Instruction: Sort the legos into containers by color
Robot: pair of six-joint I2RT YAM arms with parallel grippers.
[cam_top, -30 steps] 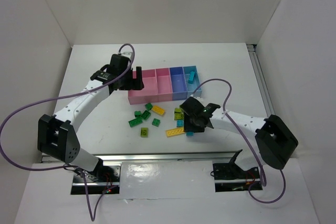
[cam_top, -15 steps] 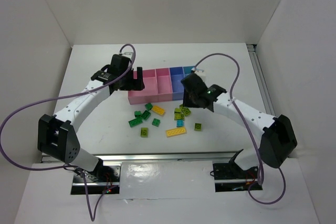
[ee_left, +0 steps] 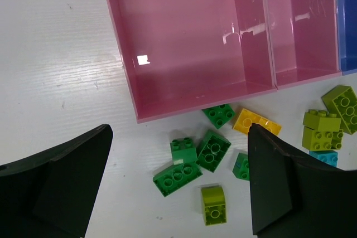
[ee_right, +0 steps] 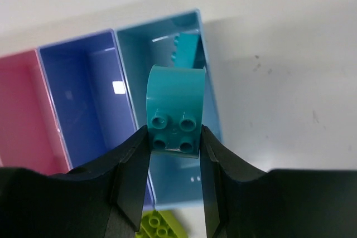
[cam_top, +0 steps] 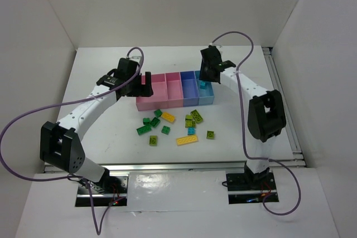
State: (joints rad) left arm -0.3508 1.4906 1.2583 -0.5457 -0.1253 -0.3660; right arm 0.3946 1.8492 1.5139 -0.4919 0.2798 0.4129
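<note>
My right gripper (ee_right: 174,137) is shut on a cyan lego (ee_right: 174,110), held just above the light blue container (ee_right: 136,54) at the tray's right end (cam_top: 207,101). Another cyan lego (ee_right: 187,48) lies inside that container. The purple-blue container (ee_right: 83,93) is beside it, then two pink containers (ee_left: 189,37). Loose legos lie in front of the tray: dark green (cam_top: 150,122), yellow (cam_top: 186,140), lime (cam_top: 196,117) and cyan (cam_top: 191,131). My left gripper (ee_left: 179,132) hangs open over the dark green legos (ee_left: 177,175), by the pink container's front left corner.
White walls enclose the table on three sides. A metal rail (cam_top: 281,104) runs along the right edge. Purple cables (cam_top: 33,112) loop off both arms. A lime lego (ee_left: 213,204) and dark green ones show between my left fingers.
My right gripper shut on the cyan lego in the pile, lifted it and swung back to over the light blue container. The left arm has not moved.
</note>
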